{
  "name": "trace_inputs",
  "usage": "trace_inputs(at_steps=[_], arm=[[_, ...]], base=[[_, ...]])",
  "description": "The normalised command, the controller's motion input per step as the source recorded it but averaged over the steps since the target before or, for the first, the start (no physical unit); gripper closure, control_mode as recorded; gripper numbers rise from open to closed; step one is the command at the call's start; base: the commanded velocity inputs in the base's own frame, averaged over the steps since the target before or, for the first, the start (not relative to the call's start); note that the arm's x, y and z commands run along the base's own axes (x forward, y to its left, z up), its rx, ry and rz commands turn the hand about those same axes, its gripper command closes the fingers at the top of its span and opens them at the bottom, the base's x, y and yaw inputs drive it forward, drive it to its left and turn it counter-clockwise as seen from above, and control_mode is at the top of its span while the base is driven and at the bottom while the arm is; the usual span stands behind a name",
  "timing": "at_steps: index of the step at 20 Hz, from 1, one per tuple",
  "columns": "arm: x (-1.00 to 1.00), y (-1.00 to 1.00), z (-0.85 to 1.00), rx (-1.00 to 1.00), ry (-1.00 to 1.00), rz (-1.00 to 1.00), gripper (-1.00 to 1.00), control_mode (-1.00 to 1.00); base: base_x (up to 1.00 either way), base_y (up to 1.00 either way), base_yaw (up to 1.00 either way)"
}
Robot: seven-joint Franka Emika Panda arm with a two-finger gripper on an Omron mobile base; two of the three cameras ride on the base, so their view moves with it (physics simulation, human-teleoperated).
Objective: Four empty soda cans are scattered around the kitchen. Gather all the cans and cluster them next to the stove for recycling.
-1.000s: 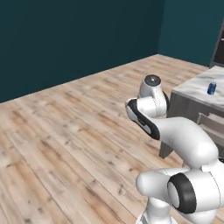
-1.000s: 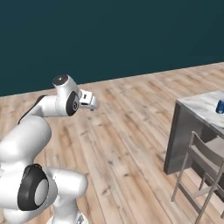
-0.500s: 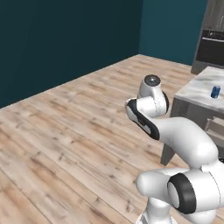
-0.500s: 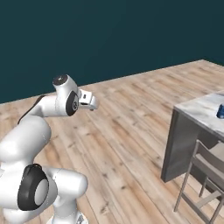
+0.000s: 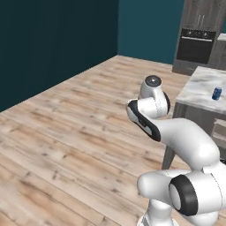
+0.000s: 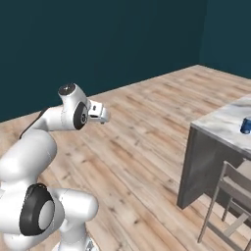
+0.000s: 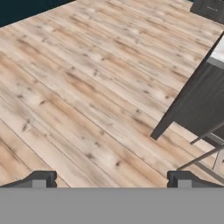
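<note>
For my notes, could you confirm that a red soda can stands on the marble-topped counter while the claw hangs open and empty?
Not quite: the soda can is blue, not red, as the left base view shows. It does stand on the marble-topped counter, and the claw is open and empty.

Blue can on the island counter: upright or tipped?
Upright. The blue can stands on end on the marble counter, apart from the edges; the right base view shows it standing too.
</note>
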Motion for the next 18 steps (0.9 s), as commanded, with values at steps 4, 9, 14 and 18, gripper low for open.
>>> trace_inputs(at_steps=[4,9,14,18], arm=[[0.00,0.00,0.00,0.00,0.00,0.00,-1.00,1.00],[0.00,0.00,0.00,0.00,0.00,0.00,-1.00,1.00],[0.00,0.00,0.00,0.00,0.00,0.00,-1.00,1.00],[0.00,0.00,0.00,0.00,0.00,0.00,-1.00,1.00]], base=[[0.49,0.39,-0.33],[0.45,0.37,-0.35],[0.43,0.34,-0.36],[0.38,0.32,-0.38]])
